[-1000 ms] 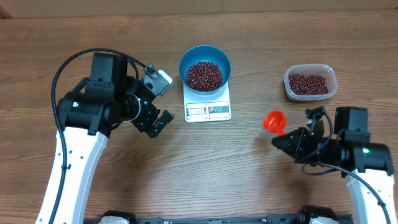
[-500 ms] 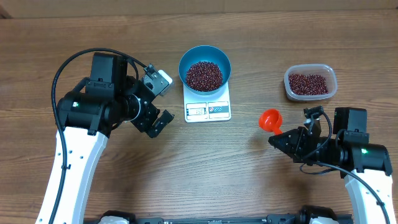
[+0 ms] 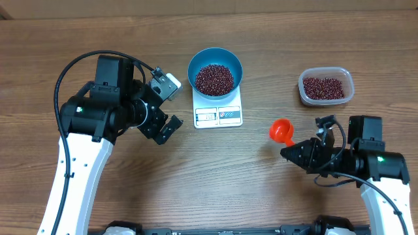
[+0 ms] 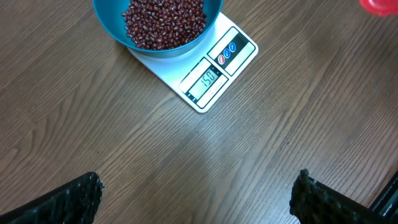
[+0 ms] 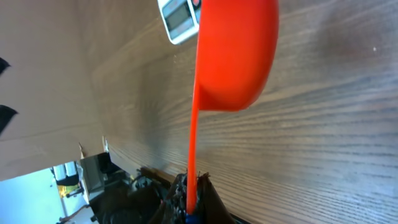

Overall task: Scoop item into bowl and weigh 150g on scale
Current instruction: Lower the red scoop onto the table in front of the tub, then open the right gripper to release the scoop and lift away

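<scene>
From overhead, the blue bowl [image 3: 193, 68] of red-brown beans [image 3: 215, 79] sits on the white scale [image 3: 219, 116]. A clear tub [image 3: 303, 91] holding more beans lies at its 3 o'clock. The left gripper [image 3: 171, 106] hovers at the scale's 9 o'clock, jaws spread wide and empty. The right gripper [image 3: 294, 147] is at 4 o'clock and pinches the handle of a red scoop [image 3: 283, 130].

The left wrist view shows the display [image 4: 205, 81] apparently at target.

The right wrist view shows the scoop's underside above bare wood.

Weighing looks finished, so next the scoop should be set down clear of the scale.
</scene>
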You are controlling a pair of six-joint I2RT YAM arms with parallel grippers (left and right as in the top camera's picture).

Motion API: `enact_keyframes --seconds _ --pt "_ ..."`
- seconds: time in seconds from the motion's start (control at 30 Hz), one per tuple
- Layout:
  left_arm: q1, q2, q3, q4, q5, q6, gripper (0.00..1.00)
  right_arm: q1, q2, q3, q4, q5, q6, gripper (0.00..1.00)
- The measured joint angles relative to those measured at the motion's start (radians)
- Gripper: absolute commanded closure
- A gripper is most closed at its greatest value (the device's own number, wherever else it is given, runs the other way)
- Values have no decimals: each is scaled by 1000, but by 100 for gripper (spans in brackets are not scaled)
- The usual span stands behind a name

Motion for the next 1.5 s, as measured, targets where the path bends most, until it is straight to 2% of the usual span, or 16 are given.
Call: enact_keyframes --seconds 0.43,0.7,1.0,1.27,1.37,1.4,1.43,1.5 --pt "0 0 0 0 0 0 1 0 -1 -129 77 19 -25 96" --pt "0 0 0 0 0 0 0 0 0 -287 229 -40 -25 96" --pt "0 0 0 0 0 0 0 0 61 -351 470 -90 114 96" --pt "0 0 0 0 0 0 0 0 170 -351 492 -26 220 95" --pt "0 0 0 0 0 0 1 0 200 -351 497 -11 238 51" --pt "0 0 0 0 0 0 1 0 206 -351 496 -5 246 32" --pt "0 0 0 0 0 0 0 0 209 -351 495 0 248 0" --pt "0 0 0 0 0 0 0 0 210 -351 491 8 255 0"
